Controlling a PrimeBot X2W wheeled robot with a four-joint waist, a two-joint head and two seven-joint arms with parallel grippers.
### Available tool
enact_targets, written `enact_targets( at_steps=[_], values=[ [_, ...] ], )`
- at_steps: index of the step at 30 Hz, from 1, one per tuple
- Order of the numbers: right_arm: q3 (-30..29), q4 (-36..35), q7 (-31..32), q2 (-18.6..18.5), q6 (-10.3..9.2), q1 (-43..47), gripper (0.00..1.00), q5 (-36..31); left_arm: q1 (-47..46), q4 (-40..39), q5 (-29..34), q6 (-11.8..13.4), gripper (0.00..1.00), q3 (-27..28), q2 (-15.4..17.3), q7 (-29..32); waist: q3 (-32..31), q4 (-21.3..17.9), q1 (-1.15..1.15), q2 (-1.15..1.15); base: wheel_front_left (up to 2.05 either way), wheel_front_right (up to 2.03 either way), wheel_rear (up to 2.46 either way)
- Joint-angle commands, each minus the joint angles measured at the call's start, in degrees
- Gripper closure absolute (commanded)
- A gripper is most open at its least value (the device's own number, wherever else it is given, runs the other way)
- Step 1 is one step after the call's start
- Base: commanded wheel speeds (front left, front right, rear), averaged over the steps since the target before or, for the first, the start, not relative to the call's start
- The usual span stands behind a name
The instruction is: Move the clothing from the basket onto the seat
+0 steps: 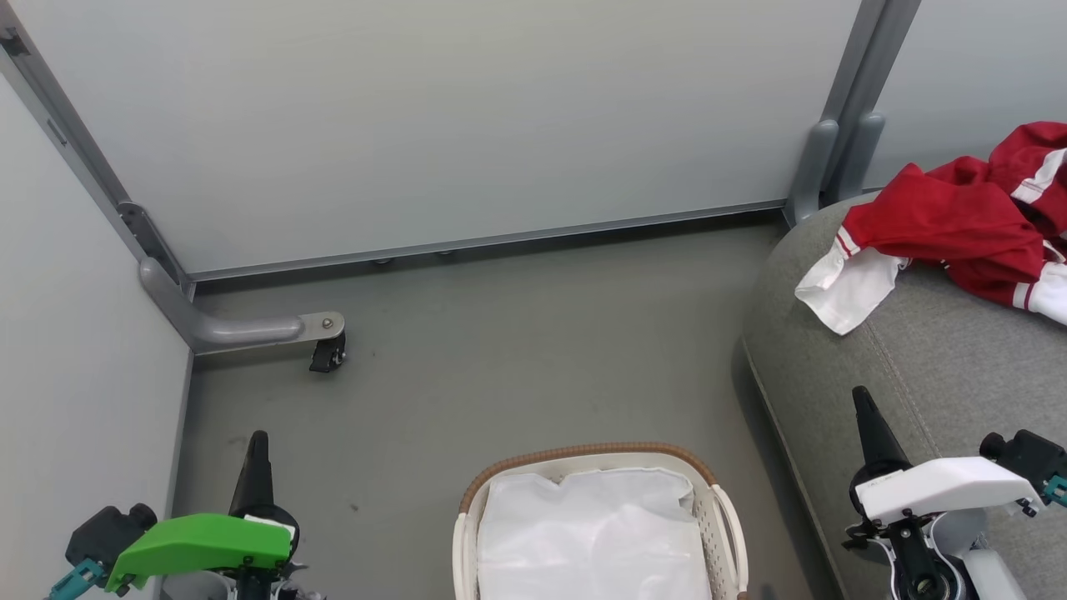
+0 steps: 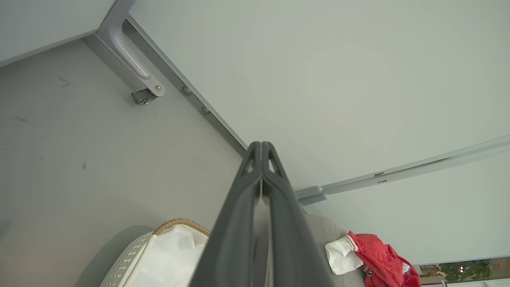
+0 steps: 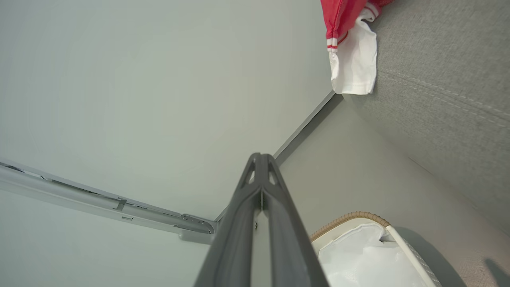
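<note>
Red garments with white sleeves and striped trim, the clothing [image 1: 959, 221], lie in a crumpled heap on the grey seat [image 1: 925, 375], one white sleeve reaching toward its rounded edge. On the floor beside the seat, the basket [image 1: 723, 504] holds its white liner [image 1: 592, 533] and, in the part visible, nothing red. The left pincer [image 1: 257, 440] and the right pincer [image 1: 861, 398] are both clenched on nothing, well apart from the clothing. By this the transfer looks not yet done; only the basket's near end, cut off at the bottom edge, is unchecked.

Clothing [image 2: 377, 255] on seat [image 2: 320, 231] (left claw [image 2: 261, 145] closed)
</note>
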Motion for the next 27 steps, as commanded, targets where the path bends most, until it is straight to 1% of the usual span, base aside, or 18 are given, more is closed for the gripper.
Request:
enact_targets(
  at_steps=[1,27],
  values=[
    [-0.3,-0.9,0.4,-0.4,-0.02,-0.1,1.0,1.8,-1.7,-0.9,-1.6,-0.4,1.0,0.5,0.2,0.4,0.0,0.0,0.0,0.0,0.0,0.0,0.0],
    [-1.5,-2.5,4.2,-0.5,-0.03,0.4,1.0,17.2,-2.3,-2.3,-14.2,-1.1,1.0,3.0,0.2,4.2,0.0,-0.4,0.0,0.0,0.0,0.0,0.0]
  ],
)
